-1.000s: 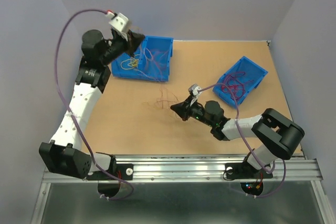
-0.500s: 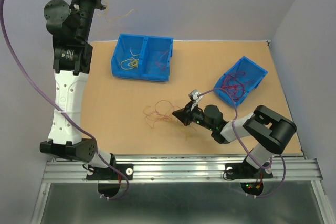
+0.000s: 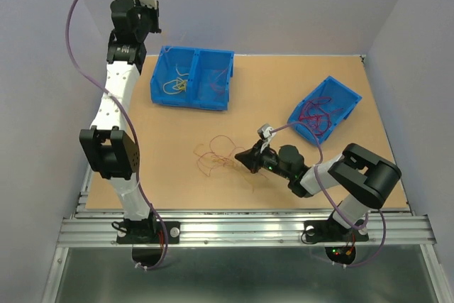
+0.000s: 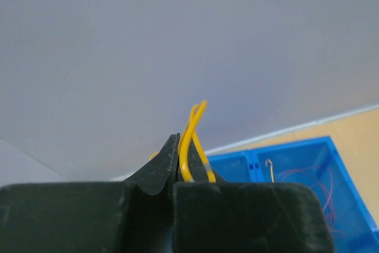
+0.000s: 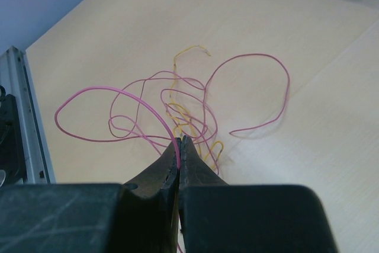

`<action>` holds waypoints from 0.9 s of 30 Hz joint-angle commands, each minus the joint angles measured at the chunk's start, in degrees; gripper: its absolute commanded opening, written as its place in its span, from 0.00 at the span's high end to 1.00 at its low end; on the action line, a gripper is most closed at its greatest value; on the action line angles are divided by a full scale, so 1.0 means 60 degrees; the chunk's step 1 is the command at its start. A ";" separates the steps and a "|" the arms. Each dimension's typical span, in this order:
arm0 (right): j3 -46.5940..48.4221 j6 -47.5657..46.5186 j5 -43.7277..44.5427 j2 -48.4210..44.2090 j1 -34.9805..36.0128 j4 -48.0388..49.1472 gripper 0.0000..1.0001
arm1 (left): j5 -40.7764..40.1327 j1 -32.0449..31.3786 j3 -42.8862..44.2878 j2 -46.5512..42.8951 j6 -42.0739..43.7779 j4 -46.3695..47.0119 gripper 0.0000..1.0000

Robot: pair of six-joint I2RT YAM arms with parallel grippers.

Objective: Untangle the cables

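A loose tangle of thin cables (image 3: 215, 154), magenta-pink and yellow (image 5: 183, 108), lies on the tan table just left of my right gripper (image 3: 242, 157). That gripper (image 5: 180, 141) sits low over the table, shut on a magenta-pink cable that loops away to the left. My left gripper (image 4: 176, 146) is raised high at the back left, near the wall and above the two-compartment bin, and is shut on a doubled yellow cable (image 4: 193, 125). In the top view the left arm (image 3: 133, 23) stands tall, its fingertips hard to make out.
A blue two-compartment bin (image 3: 190, 101) at the back left holds yellow and reddish cables; its rim (image 4: 296, 145) shows below the left gripper. A second blue bin (image 3: 349, 94) lies tilted at the right with magenta cables in it. A metal rail (image 5: 23, 117) edges the table.
The left arm moved from above the two-compartment bin toward the back wall, carrying the yellow cable. The tangle on the table spread leftward. The right gripper slid slightly nearer the front.
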 commanded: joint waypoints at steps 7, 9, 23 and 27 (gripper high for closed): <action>-0.0441 0.0078 -0.0147 -0.0600 0.0113 0.0820 0.99 | 0.0380 0.0006 -0.1235 0.1375 -0.0330 0.1449 1.00; -0.0486 0.0063 -0.0103 -0.0644 0.0113 0.0820 0.99 | 0.0028 0.0006 -0.1103 0.1816 -0.0244 0.1289 1.00; -0.0881 0.0063 0.0043 -0.1172 0.0112 0.0834 1.00 | -0.1247 -0.0272 -0.1308 0.2931 0.1820 -0.0702 1.00; -0.0852 0.0092 0.0029 -0.1099 0.0098 0.0849 0.99 | -0.1862 -0.0608 -0.0899 0.3414 0.2466 -0.1581 1.00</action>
